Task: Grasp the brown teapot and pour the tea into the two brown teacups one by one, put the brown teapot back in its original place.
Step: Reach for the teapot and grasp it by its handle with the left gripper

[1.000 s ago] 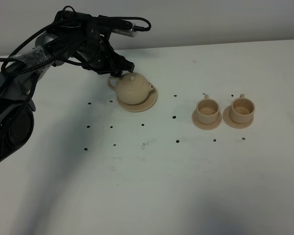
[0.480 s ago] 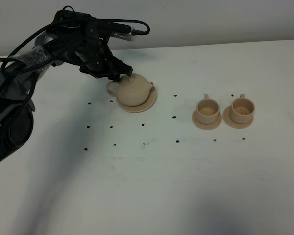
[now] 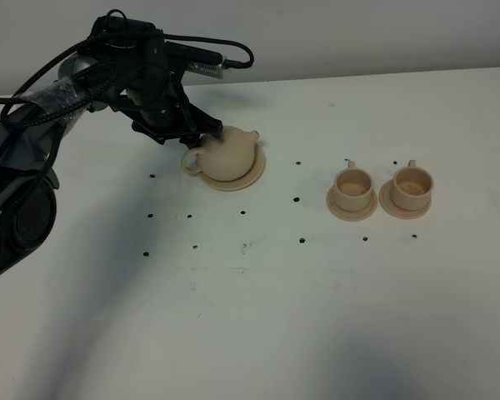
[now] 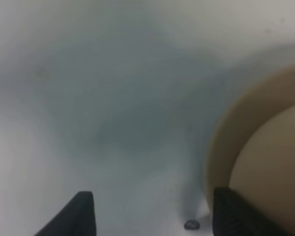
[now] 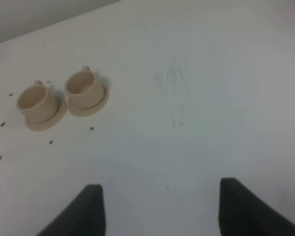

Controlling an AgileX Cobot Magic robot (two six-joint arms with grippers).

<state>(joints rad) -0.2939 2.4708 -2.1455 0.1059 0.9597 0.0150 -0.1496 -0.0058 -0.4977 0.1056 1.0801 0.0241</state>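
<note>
I record a white table (image 3: 317, 317) carrying everything. At the upper left of the high view, the black left arm (image 3: 75, 92) sets the left gripper (image 3: 190, 133) at the handle side of the round pale tan ceramic teapot (image 3: 229, 154). Its jaws are spread and clasp nothing. The teapot sits lidded on its wide flat tan saucer (image 3: 252, 175), contents hidden. Right of centre, two small pale tan cylindrical teacups (image 3: 352, 185) (image 3: 412, 187) stand on small saucers (image 3: 350, 210). Their interiors read tan; I cannot tell if liquid is present. Only the right wrist view shows the right gripper (image 5: 162, 211): released, with bare table between its fingers.
</note>
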